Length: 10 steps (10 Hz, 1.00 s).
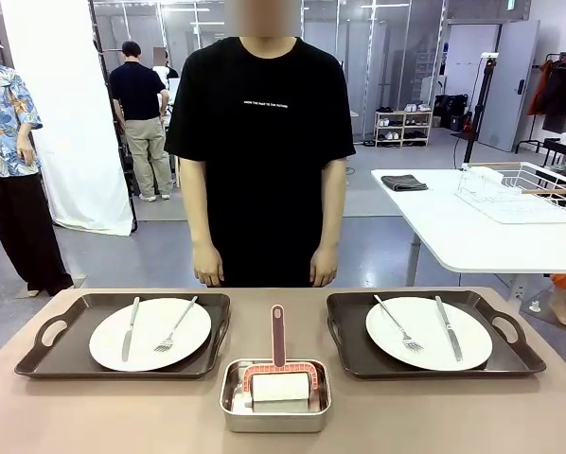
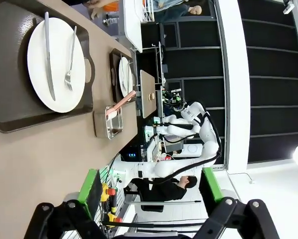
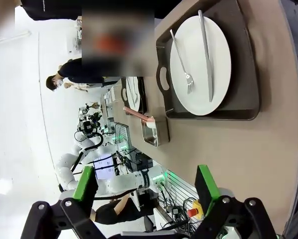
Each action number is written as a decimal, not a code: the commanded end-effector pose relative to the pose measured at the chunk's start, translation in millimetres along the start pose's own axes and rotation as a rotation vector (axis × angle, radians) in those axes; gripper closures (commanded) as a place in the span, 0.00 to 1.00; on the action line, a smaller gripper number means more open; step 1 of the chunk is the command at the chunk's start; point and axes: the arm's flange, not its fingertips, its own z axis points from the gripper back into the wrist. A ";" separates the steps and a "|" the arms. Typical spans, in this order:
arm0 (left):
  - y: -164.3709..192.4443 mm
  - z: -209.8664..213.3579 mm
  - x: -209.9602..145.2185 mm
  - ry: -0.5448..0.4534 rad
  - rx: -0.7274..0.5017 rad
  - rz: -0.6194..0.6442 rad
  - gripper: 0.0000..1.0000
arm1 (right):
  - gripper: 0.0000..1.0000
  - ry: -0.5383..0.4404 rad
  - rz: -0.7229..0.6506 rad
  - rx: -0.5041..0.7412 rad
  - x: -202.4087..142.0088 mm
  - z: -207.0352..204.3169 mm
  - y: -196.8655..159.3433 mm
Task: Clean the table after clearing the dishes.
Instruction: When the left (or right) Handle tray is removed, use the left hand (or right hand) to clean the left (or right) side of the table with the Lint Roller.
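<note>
- My left jaws and right jaws gape fully, empty, clear of the surface point(image 1: 122, 421).
- Steel pan point(image 1: 275, 409) holds the pink-handled roller point(image 1: 279, 376), centred, probably for either arm.
- Dishes uncleared: left plate point(image 1: 150, 334) and right plate point(image 1: 429, 333) on trays point(image 1: 75, 364), one per side.
- Person point(image 1: 261, 142) stands beyond.

Table point(image 1: 94, 416) — matte taupe top, spans the lower frame; left tray point(image 1: 56, 357) lower left, right tray point(image 1: 354, 352) lower right, both dark brown, handled, flat; each bears a round white plate — left plate point(image 1: 188, 340): knife point(image 1: 130, 329) left of fork point(image 1: 175, 325); right plate point(image 1: 420, 317): order reversed.
</note>
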 end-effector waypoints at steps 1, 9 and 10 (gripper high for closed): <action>-0.3 6.5 -4.1 -0.014 -0.003 0.002 0.00 | 0.00 -0.010 0.000 0.001 -2.5 4.5 0.6; -0.3 6.5 -4.1 -0.014 -0.003 0.002 0.00 | 0.00 -0.010 0.000 0.001 -2.5 4.5 0.6; -0.3 6.5 -4.1 -0.014 -0.003 0.002 0.00 | 0.00 -0.010 0.000 0.001 -2.5 4.5 0.6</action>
